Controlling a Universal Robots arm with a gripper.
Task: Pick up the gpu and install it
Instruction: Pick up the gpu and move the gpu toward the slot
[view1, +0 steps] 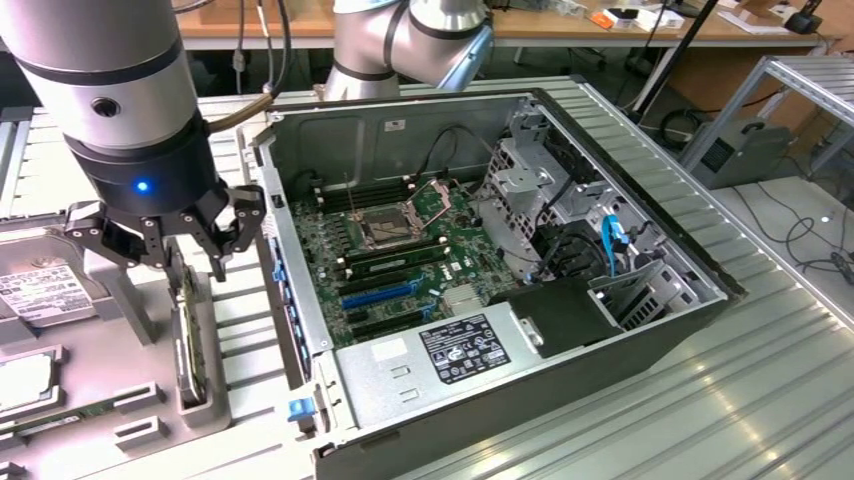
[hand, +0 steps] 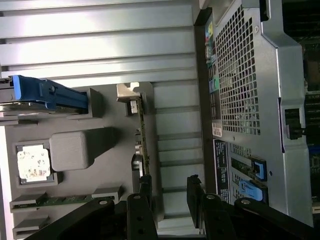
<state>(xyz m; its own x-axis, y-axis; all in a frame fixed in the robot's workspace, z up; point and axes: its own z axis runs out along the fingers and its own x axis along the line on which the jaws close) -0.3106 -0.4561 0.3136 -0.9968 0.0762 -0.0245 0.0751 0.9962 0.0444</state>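
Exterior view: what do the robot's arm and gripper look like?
The arm is a silver-grey cylinder with a round cap, ending in a black wrist collar with a blue light. The gripper is black, with jointed, bolted link fingers.

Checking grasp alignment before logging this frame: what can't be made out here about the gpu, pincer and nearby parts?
- gpu: exterior view, lower edge sunk in the grey holder, upper end behind the open pincer.
- gpu faces: wrist view is edge-on; whether a finger touches the card cannot be told.
- hard drive: cut off by the exterior view's left edge; label print too small.
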